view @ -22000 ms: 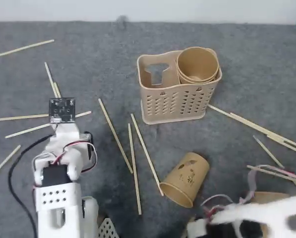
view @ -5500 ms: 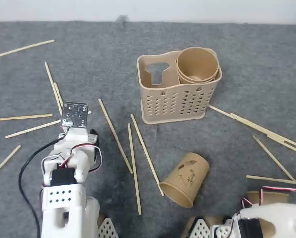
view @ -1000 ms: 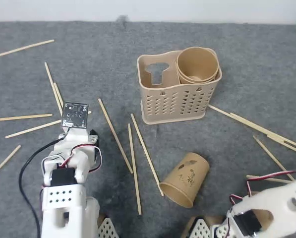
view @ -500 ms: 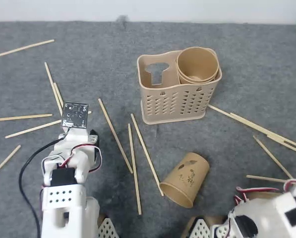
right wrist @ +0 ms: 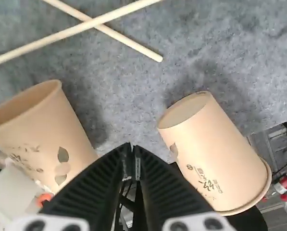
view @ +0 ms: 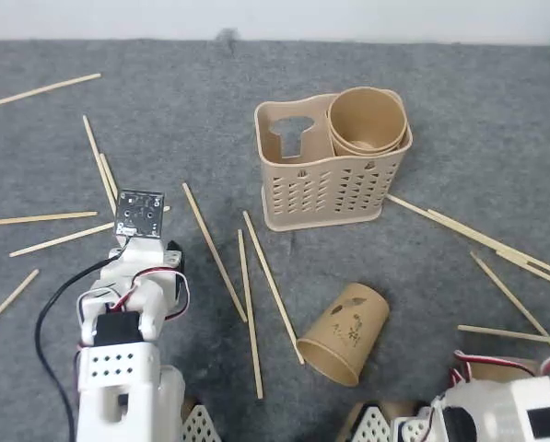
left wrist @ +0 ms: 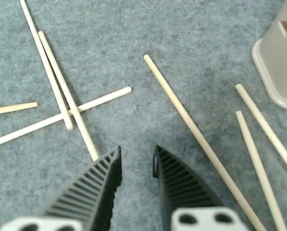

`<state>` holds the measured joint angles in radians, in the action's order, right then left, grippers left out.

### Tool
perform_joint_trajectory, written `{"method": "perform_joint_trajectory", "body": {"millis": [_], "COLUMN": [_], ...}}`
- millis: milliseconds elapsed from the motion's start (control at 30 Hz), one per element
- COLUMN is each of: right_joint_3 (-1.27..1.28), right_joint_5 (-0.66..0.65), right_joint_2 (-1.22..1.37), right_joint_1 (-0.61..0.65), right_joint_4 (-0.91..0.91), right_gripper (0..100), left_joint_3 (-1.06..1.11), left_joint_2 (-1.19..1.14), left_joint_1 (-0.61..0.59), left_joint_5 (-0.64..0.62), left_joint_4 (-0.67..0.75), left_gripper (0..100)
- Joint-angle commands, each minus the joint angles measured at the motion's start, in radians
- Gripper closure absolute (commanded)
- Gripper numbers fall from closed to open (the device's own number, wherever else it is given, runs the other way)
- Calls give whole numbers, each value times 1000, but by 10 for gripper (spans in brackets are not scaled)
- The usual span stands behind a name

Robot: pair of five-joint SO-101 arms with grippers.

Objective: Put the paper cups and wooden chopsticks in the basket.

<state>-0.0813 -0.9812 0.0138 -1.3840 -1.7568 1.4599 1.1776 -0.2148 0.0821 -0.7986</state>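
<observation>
My left gripper [left wrist: 136, 156] hangs low over the grey carpet [view: 164, 110], jaws a narrow gap apart with nothing between them. Ahead of its tips lies a bare strip of carpet, bounded on one side by crossed chopsticks [left wrist: 61, 96], one of which ends just beside a fingertip [left wrist: 113, 161], and on the other by a long chopstick [left wrist: 196, 139]. Past that stick are two more and a corner of the basket [view: 321, 193].

From the high view, the basket stands upright in the middle of the carpet, well apart from both arms, with stacked cups [view: 367, 120] nested in the compartment on my right arm's side. Bare carpet runs behind it to the pale wall [view: 275, 18]. In front of it three chopsticks [view: 249, 295] lie on the carpet, and a fallen cup [view: 344, 333] rests on its side with its rim at the tip of one. More sticks on the right [view: 482, 238] run out past the frame edge. Under my right arm, at the near edge, a tan cup edge [view: 491, 368] peeks out.

My right gripper [right wrist: 132, 147] has its jaws pressed together, holding nothing. Its wrist view puts the tips between two cups lying on their sides: a printed cup [right wrist: 37, 130] and a second cup [right wrist: 215, 149] with its base turned up. I cannot tell which matches the fallen one.
</observation>
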Motion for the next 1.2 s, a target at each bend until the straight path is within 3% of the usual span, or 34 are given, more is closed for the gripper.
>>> {"method": "perform_joint_trajectory", "body": {"millis": [0,600,967,1167], "right_joint_3": [-3,11,-5,-133], "right_joint_5": [-25,-28,-6,222], "right_joint_2": [-59,179,255,166], "right_joint_1": [-8,-41,5,110], "right_joint_4": [-31,363,361,203], "right_gripper": [991,991,991,991], "left_joint_3": [-4,-2,-2,-1], "left_joint_2": [17,15,15,15], "left_joint_1": [5,8,8,9], "left_joint_5": [8,6,6,5], "left_joint_4": [26,43,43,44], "left_gripper": [896,896,897,898]}}
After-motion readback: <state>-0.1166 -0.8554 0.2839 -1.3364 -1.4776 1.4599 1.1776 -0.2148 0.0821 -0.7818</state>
